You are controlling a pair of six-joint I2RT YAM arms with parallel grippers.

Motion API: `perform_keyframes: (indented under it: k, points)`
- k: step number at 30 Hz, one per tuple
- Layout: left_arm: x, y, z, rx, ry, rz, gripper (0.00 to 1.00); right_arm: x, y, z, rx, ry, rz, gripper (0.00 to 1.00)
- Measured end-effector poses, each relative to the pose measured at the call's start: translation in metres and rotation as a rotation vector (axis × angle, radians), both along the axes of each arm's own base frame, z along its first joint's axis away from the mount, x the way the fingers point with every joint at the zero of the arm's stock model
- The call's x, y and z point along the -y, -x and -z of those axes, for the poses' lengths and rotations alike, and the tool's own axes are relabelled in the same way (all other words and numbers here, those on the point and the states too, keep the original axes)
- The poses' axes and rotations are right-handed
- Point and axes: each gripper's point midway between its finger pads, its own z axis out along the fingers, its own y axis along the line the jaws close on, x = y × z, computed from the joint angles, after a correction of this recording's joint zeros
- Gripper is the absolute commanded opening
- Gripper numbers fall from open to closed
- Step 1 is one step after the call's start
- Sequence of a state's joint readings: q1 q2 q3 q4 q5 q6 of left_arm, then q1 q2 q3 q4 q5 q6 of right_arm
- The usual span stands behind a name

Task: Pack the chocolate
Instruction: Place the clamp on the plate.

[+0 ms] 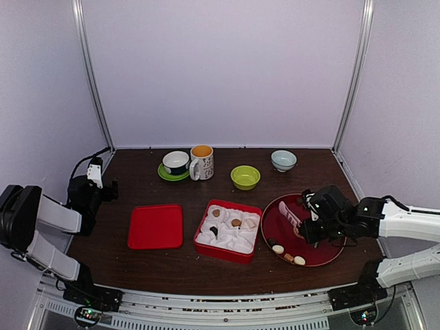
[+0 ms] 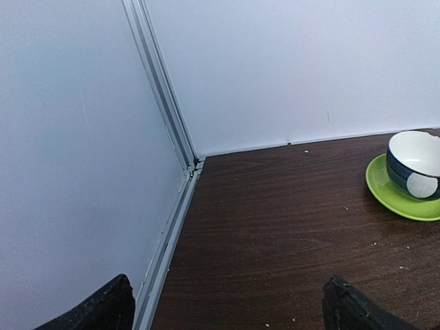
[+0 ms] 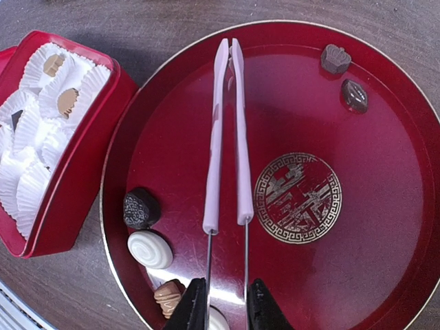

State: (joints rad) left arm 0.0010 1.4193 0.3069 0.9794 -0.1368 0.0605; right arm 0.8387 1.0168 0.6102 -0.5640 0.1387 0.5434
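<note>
Clearly, your right tool (image 3: 225, 309) clamped tongs (image 3: 227, 137), axis straight ahead; chocolates (image 3: 150, 249) lay just left; left tool (image 2: 227, 306) wide, idle.

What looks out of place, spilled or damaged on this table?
Nothing is spilled or damaged. Only a few pale crumbs speckle the dark wooden table near the green saucer. The small chocolates lie on the round red plate or in white paper cups inside the red box.
</note>
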Motion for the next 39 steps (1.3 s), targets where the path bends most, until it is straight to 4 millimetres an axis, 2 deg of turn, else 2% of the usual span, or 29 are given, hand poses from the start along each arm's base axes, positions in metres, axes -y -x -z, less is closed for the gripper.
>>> perform_keyframes:
  k: [26,39]
  points:
    - [0.000,0.000,0.000,0.000,0.000,0.000,0.98,-0.007,0.025,0.041,-0.179,-0.086,0.042,0.23]
    - [0.000,0.000,0.000,0.000,0.000,0.000,0.98,-0.008,0.031,0.049,-0.209,-0.080,0.052,0.25]
